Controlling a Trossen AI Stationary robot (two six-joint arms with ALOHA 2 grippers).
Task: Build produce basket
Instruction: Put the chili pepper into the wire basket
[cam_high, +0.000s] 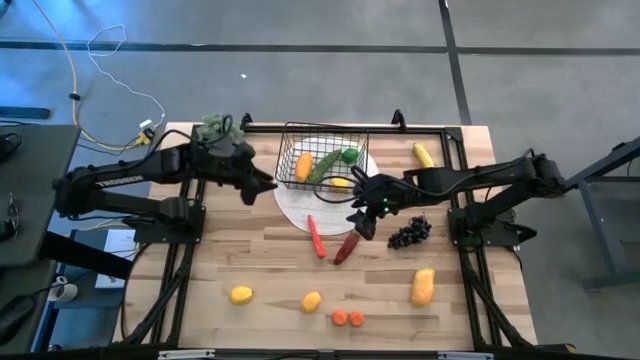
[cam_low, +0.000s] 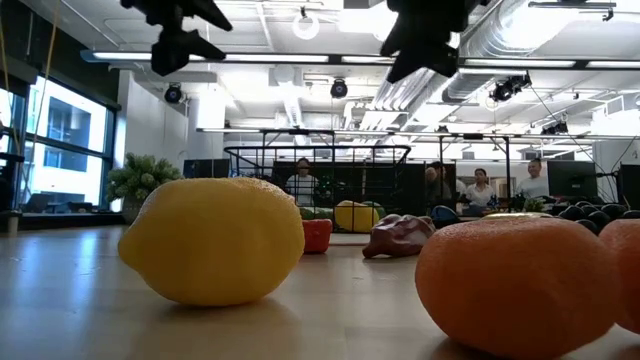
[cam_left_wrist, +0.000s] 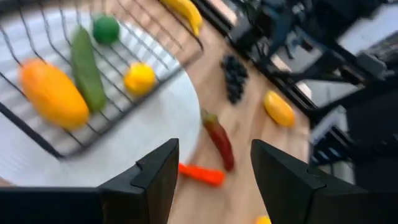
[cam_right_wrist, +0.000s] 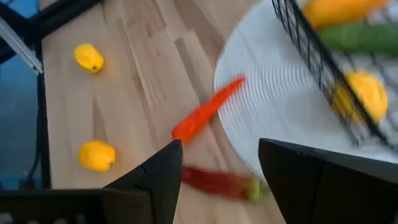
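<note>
The basket (cam_high: 322, 158) is sitting on the white plate (cam_high: 300, 207) near the far edge of the table (cam_high: 260, 260), between the two arms. Inside it, an orange fruit (cam_high: 303, 166), a green cucumber (cam_high: 325, 166), a small green ball (cam_high: 349, 155) and a yellow lemon (cam_high: 340, 182) are lying. In the low view the basket is showing plainly between a big lemon (cam_low: 212, 240) and a small orange that are standing very close to the camera, with only its lower left part hiding behind the lemon.

The left gripper (cam_high: 262, 185) is hanging just beside the left side of the basket, with its jaws standing open and holding nothing. The right gripper (cam_high: 366, 218) is hanging over the plate's right edge, near the basket's front corner; its jaws are also standing apart and empty. Both wrist views are blurred, so fine details are hard to make out.

On the open wood in front of the plate, an orange-red carrot (cam_high: 317, 236) and a dark red chilli (cam_high: 346, 248) are lying close together. The grapes (cam_high: 409, 233) are lying just beside the right arm. A banana (cam_high: 424, 155) is lying near the far right corner. Near the front edge, two lemons (cam_high: 241, 294), a mango (cam_high: 423, 286) and a touching pair of small oranges (cam_high: 348, 318) are lying well apart, with free room between them.
</note>
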